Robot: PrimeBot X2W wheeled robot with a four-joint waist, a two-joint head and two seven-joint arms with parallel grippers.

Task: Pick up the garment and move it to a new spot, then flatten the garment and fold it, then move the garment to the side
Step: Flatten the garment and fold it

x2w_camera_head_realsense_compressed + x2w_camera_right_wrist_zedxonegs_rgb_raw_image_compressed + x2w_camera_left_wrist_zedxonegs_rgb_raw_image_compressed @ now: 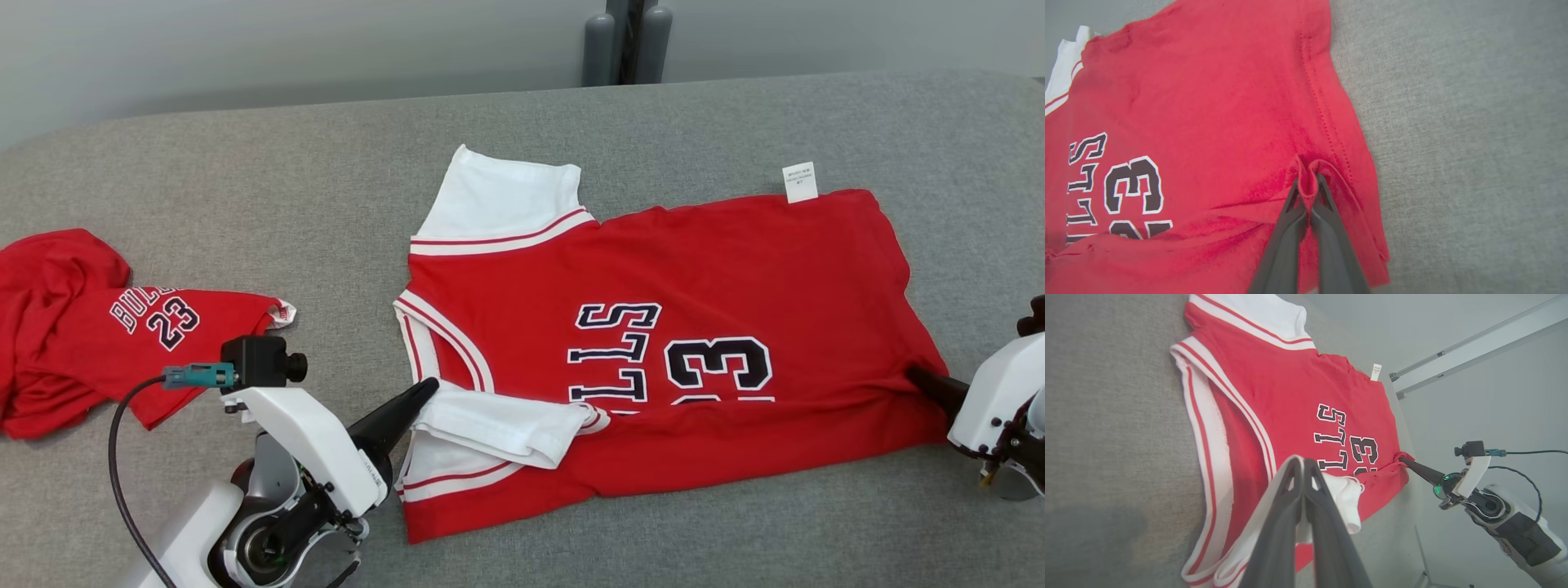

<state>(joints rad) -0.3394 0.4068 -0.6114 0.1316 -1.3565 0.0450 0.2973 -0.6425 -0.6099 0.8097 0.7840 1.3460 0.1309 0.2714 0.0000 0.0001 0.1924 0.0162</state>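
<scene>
The garment (pixel 694 269) is a red jersey with white sleeves and black lettering, spread sideways on the grey table. Its near sleeve (pixel 498 425) is folded over the chest. My left gripper (pixel 426 390) is shut on the edge of that white sleeve; in the left wrist view its fingers (pixel 1302 469) press together with white cloth (pixel 1345 498) bunched around them. My right gripper (pixel 918 377) is shut on a pinched fold of the red hem, seen close in the right wrist view (pixel 1308 183). The lower strip of the garment (pixel 1208 102) is creased and folded up.
A second red jersey (pixel 73 327) lies crumpled at the table's left edge. A white label (pixel 800 181) sticks out past the garment's far edge. Bare grey cloth table (pixel 245 180) runs behind and in front of the garment. My right arm (pixel 1498 506) shows in the left wrist view.
</scene>
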